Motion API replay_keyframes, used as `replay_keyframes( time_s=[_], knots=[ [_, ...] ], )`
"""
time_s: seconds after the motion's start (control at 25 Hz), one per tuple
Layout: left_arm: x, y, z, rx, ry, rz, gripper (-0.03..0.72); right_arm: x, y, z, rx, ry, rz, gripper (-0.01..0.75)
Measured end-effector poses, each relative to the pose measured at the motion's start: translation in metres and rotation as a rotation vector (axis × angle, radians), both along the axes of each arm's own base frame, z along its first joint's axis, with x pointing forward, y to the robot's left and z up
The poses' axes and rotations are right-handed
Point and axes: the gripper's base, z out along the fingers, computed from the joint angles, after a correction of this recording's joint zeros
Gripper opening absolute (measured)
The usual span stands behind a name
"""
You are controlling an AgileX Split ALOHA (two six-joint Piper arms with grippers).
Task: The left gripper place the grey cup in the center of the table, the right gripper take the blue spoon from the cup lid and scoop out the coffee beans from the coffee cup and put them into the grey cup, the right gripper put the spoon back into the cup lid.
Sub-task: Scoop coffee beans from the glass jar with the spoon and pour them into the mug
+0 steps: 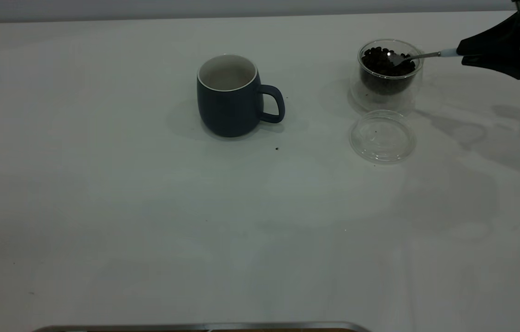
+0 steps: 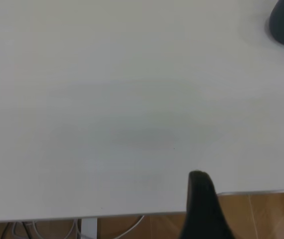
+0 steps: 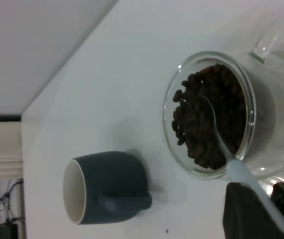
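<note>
I am holding the right gripper (image 1: 465,55) at the far right edge of the table (image 1: 149,221), raised off the surface, its two black fingers pinching the pale-blue handle end of the blue spoon (image 1: 419,56). The spoon is reaching almost level from the fingers across the rim of the coffee cup (image 1: 389,76), and its shiny bowl is lying in among the coffee beans (image 1: 382,62) that are filling the glass; in the right wrist view the bowl (image 3: 209,112) is sitting on the heap (image 3: 202,134) with the handle crossing the glass rim on the gripper's side. The cup lid (image 1: 382,137) is lying flat on the table just in front of the coffee cup, nearly touching it, and nothing is resting in it. The grey cup (image 1: 232,97) is standing upright near the middle of the table, well apart from the glass, handle pointing toward it, its white inside showing bare. Of the left gripper (image 2: 202,206) I am seeing only one dark finger over the table's edge, far from the mug, and I cannot tell how its fingers are standing.
</note>
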Motion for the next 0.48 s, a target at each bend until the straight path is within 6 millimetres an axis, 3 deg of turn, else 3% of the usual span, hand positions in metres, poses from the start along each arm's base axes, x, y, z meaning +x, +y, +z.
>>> replay_keyframes(
  time_s=[0.48],
  knots=[
    [0.0, 0.0, 0.0, 0.001, 0.0, -0.001, 0.545, -0.005, -0.016, 0.0, 0.169, -0.014, -0.031, 0.113]
  ],
)
